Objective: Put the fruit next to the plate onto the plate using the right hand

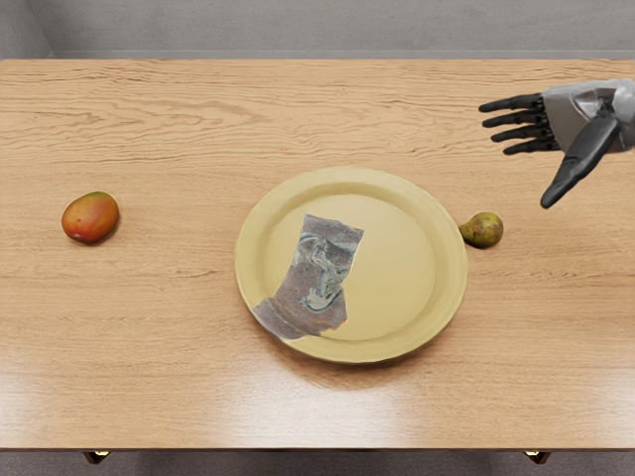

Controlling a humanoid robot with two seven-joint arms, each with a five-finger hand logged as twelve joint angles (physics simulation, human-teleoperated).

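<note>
A small green-brown fruit [481, 229] lies on the table just off the right rim of a yellow plate [417, 248]. The plate sits at the table's middle and carries a grey patterned patch. My right hand [541, 134] comes in from the right edge, above and to the right of the small fruit, apart from it. Its fingers [511, 121] are spread, pointing left, and hold nothing. A red-orange mango [90, 216] rests far to the left, well away from the plate. The left arm does not show.
The wooden table [198, 377] fills the view, with its front edge near the bottom and a grey wall behind its far edge.
</note>
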